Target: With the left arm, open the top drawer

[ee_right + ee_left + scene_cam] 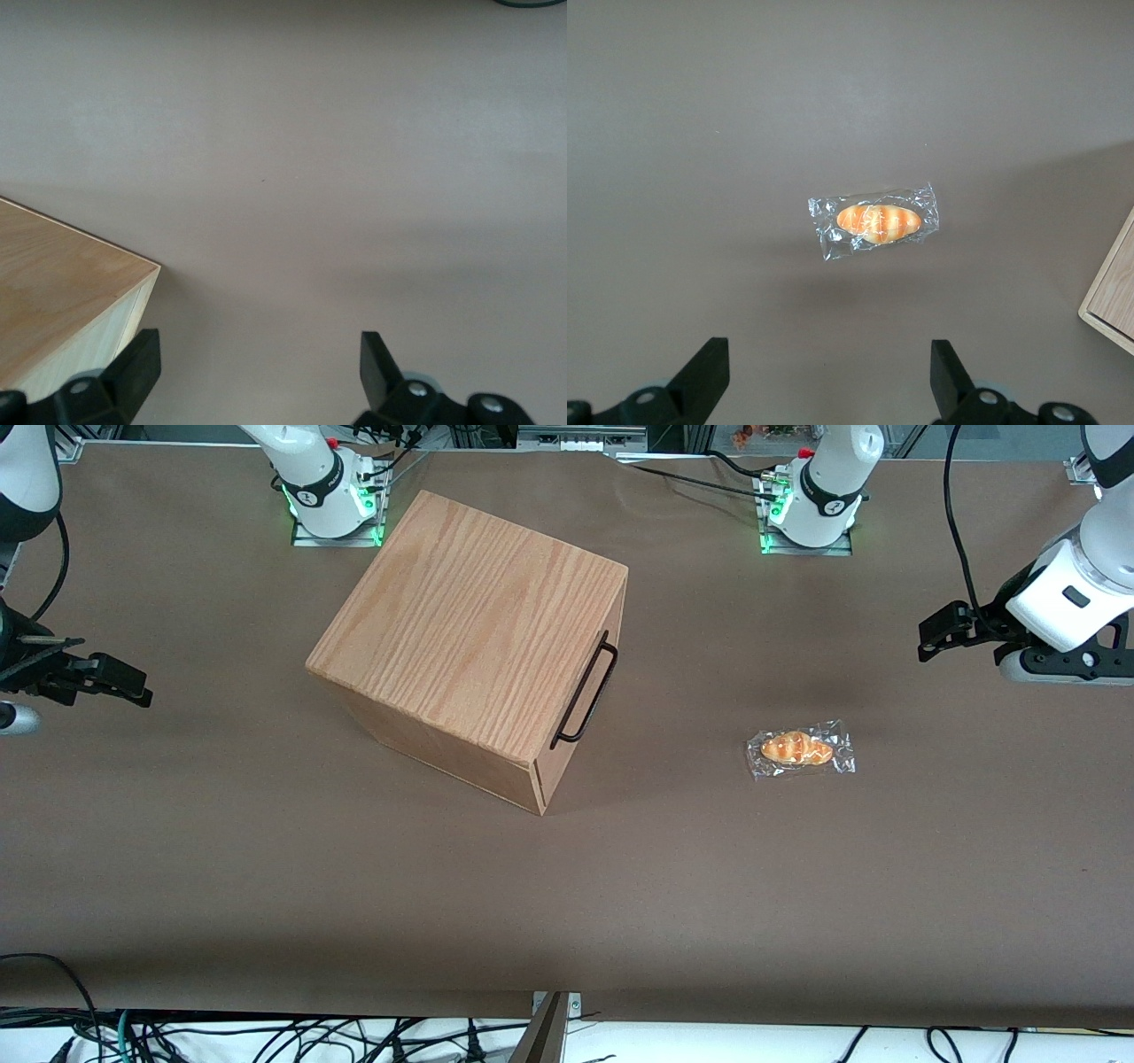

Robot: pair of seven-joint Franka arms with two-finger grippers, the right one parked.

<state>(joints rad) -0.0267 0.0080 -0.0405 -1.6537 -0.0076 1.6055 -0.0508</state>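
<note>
Poised above the brown tabletop (266, 886), my tool (829, 376) hangs with its two flat black fingers (707, 372) spread wide and nothing between them. It sits at the end of my left arm (1076, 584), a glossy white limb with a black cable along it, out at the working arm's end of the tabletop and well apart from the oak box (474, 633).

Below the tool lies a small bread roll (879, 222), golden orange with paler stripes, oval, sealed in a crinkled clear plastic wrapper. It rests flat on the matte tabletop, between the tool and the box, well apart from the box and a little nearer to the front camera than the tool.

The box is cube-shaped, of light oak with strong straight grain across its lid, and it stands turned at an angle to the tabletop's edges. Its top drawer (592, 691) is the uppermost band of the face turned toward the working arm's end, and it sits closed, flush with the box. A long thin black wire bar handle (586, 694) stands off the drawer front, its long axis running along the top edge of that face, from nearer the front camera to farther from it. One pale corner of the box shows in my wrist view.
</note>
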